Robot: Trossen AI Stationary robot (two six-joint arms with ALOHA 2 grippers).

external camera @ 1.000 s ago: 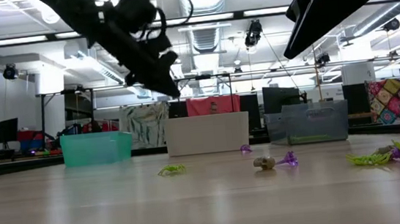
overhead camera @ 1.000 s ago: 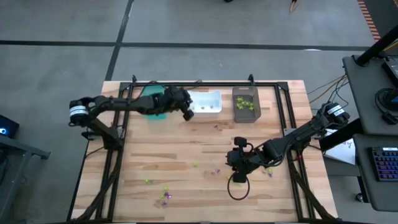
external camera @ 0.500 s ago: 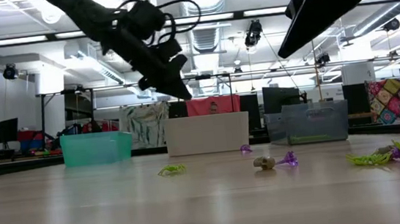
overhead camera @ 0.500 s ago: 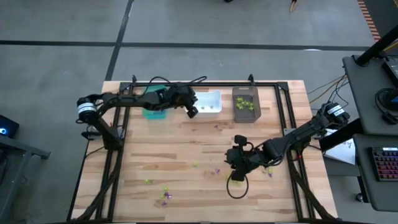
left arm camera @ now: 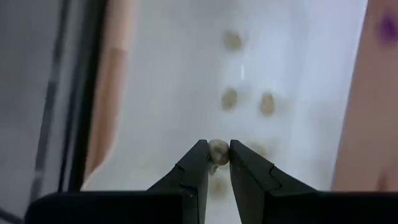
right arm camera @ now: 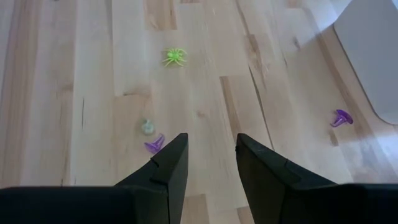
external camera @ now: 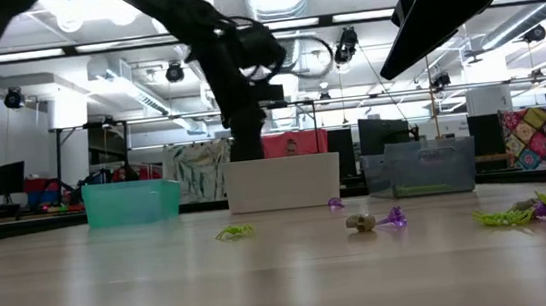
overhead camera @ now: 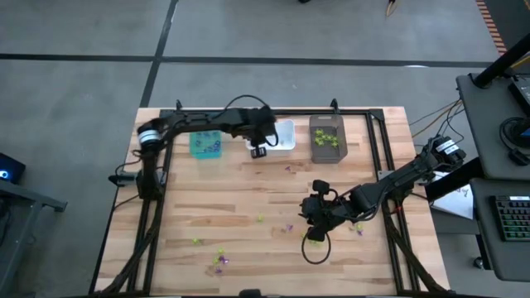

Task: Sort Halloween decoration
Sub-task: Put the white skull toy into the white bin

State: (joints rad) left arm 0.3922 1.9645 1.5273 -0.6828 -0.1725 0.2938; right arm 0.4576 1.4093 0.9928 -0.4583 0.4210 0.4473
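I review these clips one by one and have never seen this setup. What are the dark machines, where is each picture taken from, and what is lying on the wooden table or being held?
Two dark robot arms work at a wooden table. One picture looks straight down on it, one looks level across the tabletop, and two come from cameras on the arms' wrists.

At the table's far edge stand three rectangular bins: teal, white and dark brown. Tiny purple, lime-green and pale plastic trinkets lie scattered on the wood.

The left gripper is over the white bin, shut on a small pale greyish trinket; more pale ones lie in the bin below. The right gripper hangs open, holding nothing, over the wood near a purple trinket.
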